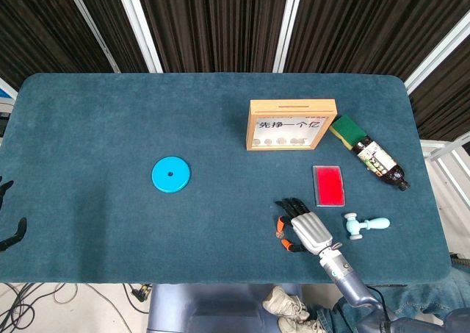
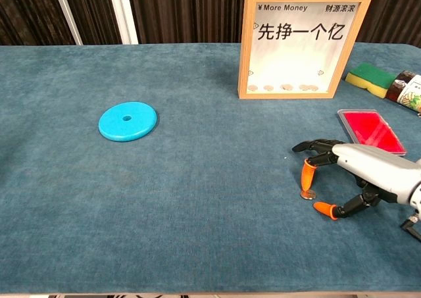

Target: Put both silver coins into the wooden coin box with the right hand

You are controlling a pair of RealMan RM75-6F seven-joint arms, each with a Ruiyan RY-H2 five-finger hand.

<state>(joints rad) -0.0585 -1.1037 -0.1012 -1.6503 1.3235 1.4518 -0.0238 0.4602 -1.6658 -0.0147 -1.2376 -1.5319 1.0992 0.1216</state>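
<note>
One silver coin (image 2: 307,194) lies flat on the blue cloth near the front right; I see no second loose coin. My right hand (image 1: 302,226) (image 2: 358,172) hovers over it. An orange fingertip (image 2: 305,175) points down and touches the coin's far edge. The orange thumb tip (image 2: 323,210) stays apart, to the coin's right. In the head view the coin shows between the orange tips. The wooden coin box (image 1: 291,125) (image 2: 304,41) stands upright at the back right, with several coins behind its window. Only dark fingertips of my left hand (image 1: 13,231) show at the left edge, spread and holding nothing.
A red flat case (image 1: 328,184) (image 2: 370,130) lies just beyond the right hand. A light blue tap-shaped toy (image 1: 365,224) sits to its right. A sponge (image 1: 347,131) and a dark bottle (image 1: 378,162) lie right of the box. A blue disc (image 1: 170,175) (image 2: 127,121) lies mid-left.
</note>
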